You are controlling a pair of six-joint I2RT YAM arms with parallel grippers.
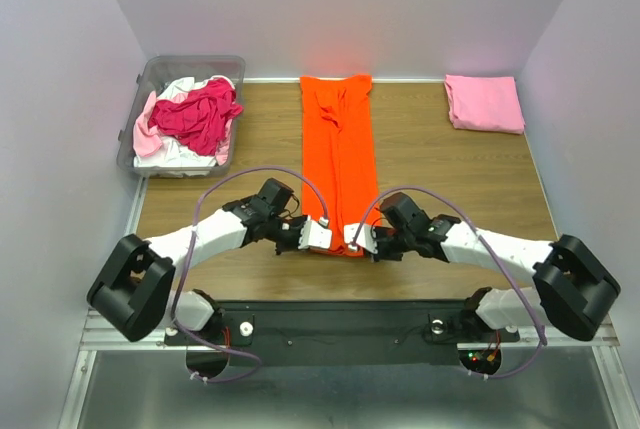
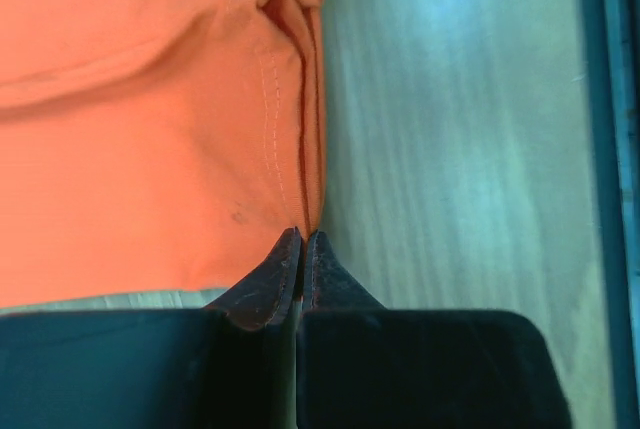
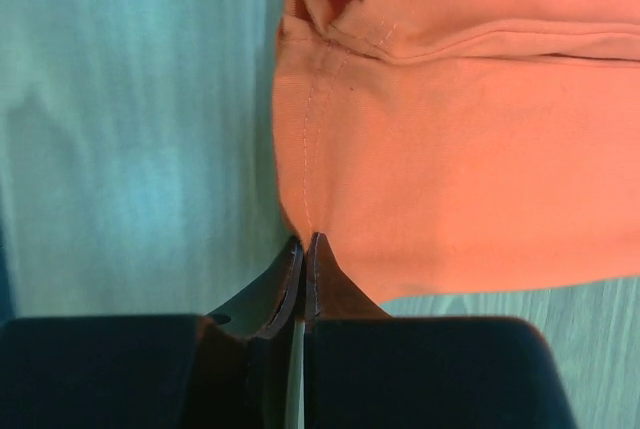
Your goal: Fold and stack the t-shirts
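- Nearest, left gripper [image 1: 322, 238] and right gripper [image 1: 353, 241] pinch the orange t-shirt [image 1: 338, 149] at its near hem; the cloth stretches beyond the fingertips.
- Left wrist: jaws clenched on the hem corner, cloth to their left.
- Right wrist: jaws clenched likewise, cloth to their right.

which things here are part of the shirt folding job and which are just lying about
Job: orange shirt, near corners pinched by left pincer and right pincer; folded pink shirt; shirt heap in the bin.
Just there: bin; table.
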